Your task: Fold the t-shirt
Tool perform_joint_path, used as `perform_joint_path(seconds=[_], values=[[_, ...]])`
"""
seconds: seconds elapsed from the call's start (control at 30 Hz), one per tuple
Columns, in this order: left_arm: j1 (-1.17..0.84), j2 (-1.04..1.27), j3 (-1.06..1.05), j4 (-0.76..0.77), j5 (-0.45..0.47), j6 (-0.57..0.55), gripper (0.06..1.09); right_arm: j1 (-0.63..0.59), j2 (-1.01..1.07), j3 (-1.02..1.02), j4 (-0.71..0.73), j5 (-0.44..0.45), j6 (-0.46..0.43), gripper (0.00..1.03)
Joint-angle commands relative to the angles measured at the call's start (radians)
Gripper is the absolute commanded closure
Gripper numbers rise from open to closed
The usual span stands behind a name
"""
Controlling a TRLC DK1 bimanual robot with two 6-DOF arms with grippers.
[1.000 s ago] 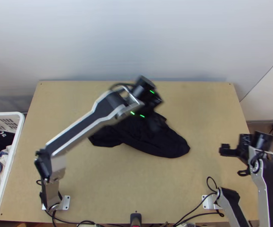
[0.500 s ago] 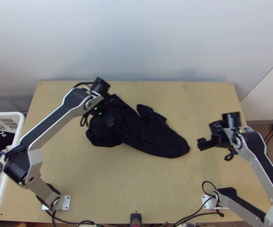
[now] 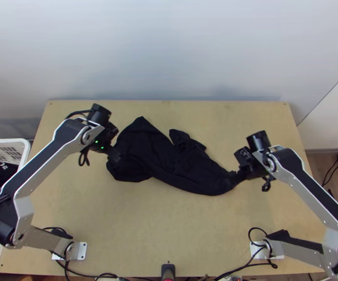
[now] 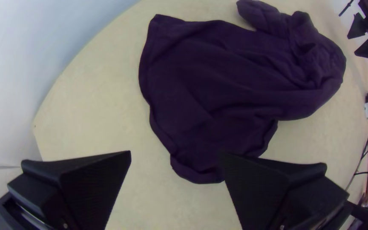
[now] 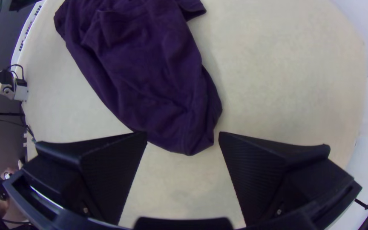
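Black cloth, the t-shirt (image 3: pixel 164 157), is bunched mid-frame in the top view, the left gripper (image 3: pixel 115 155) by its left edge, the right gripper (image 3: pixel 236 176) by its lower right end. In the left wrist view, the fingers (image 4: pixel 96 183) are spread, nothing pinched. In the right wrist view, the fingers (image 5: pixel 109 170) are parted too. Both ends should be pinched firmly, then gently pulled flat.

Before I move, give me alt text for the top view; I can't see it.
A black t-shirt lies rumpled and loosely bunched on a wooden table, the left gripper at its left end, the right gripper at its right. A white basket of clothes stands at the table's left edge.
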Motion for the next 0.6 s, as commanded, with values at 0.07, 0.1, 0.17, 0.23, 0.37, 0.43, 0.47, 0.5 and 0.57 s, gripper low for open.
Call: perform_joint_path(seconds=[0.07,0.1,0.17,0.23,0.37,0.43,0.47,0.5,0.57], values=[[0.047,-0.072,-0.074,0.016,-0.001,0.0,0.1,0.024,0.143,0.036,0.075,-0.017,-0.003,0.25],[0.049,-0.076,-0.082,0.017,-0.001,0.001,0.1,0.025,0.16,0.043,0.081,-0.017,-0.005,0.25],[0.05,-0.081,-0.096,0.023,-0.001,0.001,0.1,0.03,0.189,0.05,0.103,-0.017,-0.003,0.25],[0.05,-0.085,-0.108,0.025,-0.001,0.001,0.1,0.035,0.202,0.04,0.143,-0.017,-0.006,0.35],[0.05,-0.107,-0.139,0.037,-0.001,0.005,0.1,0.035,0.214,0.023,0.203,-0.017,-0.009,0.44],[0.055,-0.116,-0.154,0.042,-0.001,0.005,0.1,0.028,0.221,0.019,0.213,-0.017,-0.014,0.44],[0.058,-0.119,-0.162,0.045,-0.001,0.006,0.1,0.027,0.225,0.014,0.221,-0.015,-0.016,0.44],[0.061,-0.125,-0.171,0.048,-0.001,0.008,0.1,0.025,0.228,0.011,0.227,-0.015,-0.019,0.44],[0.063,-0.133,-0.185,0.053,-0.001,0.011,0.1,0.021,0.238,0.003,0.235,-0.015,-0.02,0.44]])
